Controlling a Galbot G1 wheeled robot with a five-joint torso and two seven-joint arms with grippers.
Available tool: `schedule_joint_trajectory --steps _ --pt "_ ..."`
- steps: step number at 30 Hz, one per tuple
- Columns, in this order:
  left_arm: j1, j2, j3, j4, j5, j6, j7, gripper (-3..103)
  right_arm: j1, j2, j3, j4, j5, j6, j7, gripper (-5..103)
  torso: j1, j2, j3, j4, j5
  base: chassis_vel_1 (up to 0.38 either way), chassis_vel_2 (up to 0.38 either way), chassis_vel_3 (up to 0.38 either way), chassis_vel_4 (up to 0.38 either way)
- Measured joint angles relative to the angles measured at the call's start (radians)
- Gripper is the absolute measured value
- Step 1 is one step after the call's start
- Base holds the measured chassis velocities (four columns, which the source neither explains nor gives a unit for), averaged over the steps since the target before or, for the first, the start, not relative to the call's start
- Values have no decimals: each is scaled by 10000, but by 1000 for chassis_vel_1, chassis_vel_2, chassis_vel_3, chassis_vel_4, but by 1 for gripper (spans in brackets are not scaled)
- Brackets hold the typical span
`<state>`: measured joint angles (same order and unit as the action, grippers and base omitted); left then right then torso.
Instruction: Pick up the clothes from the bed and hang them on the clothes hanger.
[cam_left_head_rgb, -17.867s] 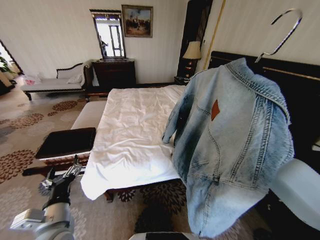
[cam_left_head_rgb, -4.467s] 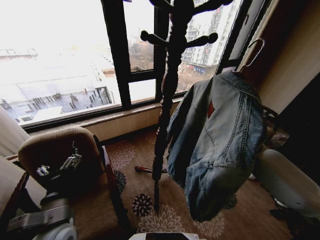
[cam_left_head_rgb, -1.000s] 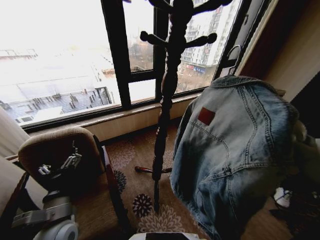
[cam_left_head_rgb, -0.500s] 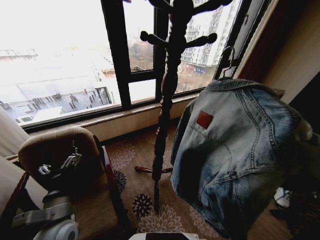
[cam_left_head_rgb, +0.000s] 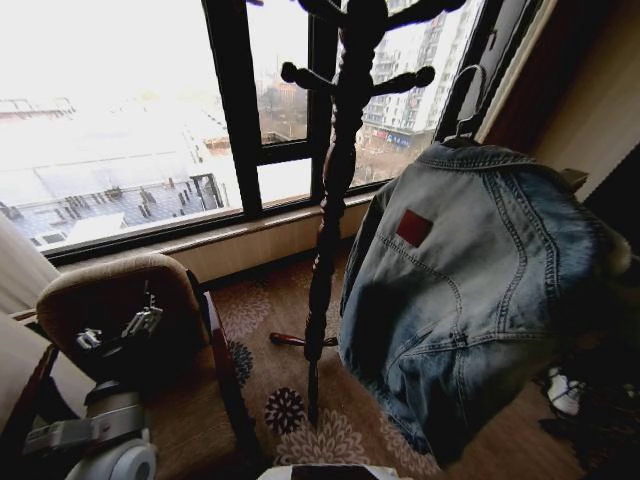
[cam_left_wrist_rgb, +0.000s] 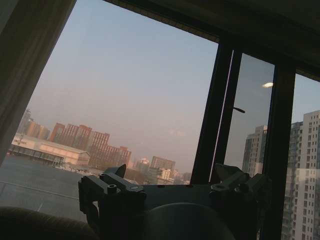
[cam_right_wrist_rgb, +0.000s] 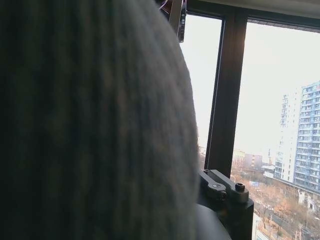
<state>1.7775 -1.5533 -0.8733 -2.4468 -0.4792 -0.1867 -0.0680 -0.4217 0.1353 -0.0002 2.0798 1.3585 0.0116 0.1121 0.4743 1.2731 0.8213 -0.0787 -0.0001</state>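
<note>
at about 8 o'clock in the head view the left tool (cam_left_head_rgb: 115, 335) sits parked over a brown armchair (cam_left_head_rgb: 120, 295), its fingers spread open with nothing between them. at the centre stands a dark wooden coat stand (cam_left_head_rgb: 335, 180) before the window. at 3 o'clock the denim jacket (cam_left_head_rgb: 470, 290) hangs on the clothes hanger (cam_left_head_rgb: 462, 100), just beside the stand; the right tool's state cannot be told.
</note>
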Motion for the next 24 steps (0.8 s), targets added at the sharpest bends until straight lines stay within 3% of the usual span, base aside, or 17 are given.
schedule_joint_trajectory --steps 6,24 --pt "137 -33 -45 -69 17 -35 8 100 -147 251 -86 -780 -146 549 -756 21 0 0 0 0 2 0 0 0 0" --pt "228 -325 98 -122 401 -55 53 100 464 1096 -572 -1822 -129 660 -1302 21 0 0 0 -2 1 0 0 0 0"
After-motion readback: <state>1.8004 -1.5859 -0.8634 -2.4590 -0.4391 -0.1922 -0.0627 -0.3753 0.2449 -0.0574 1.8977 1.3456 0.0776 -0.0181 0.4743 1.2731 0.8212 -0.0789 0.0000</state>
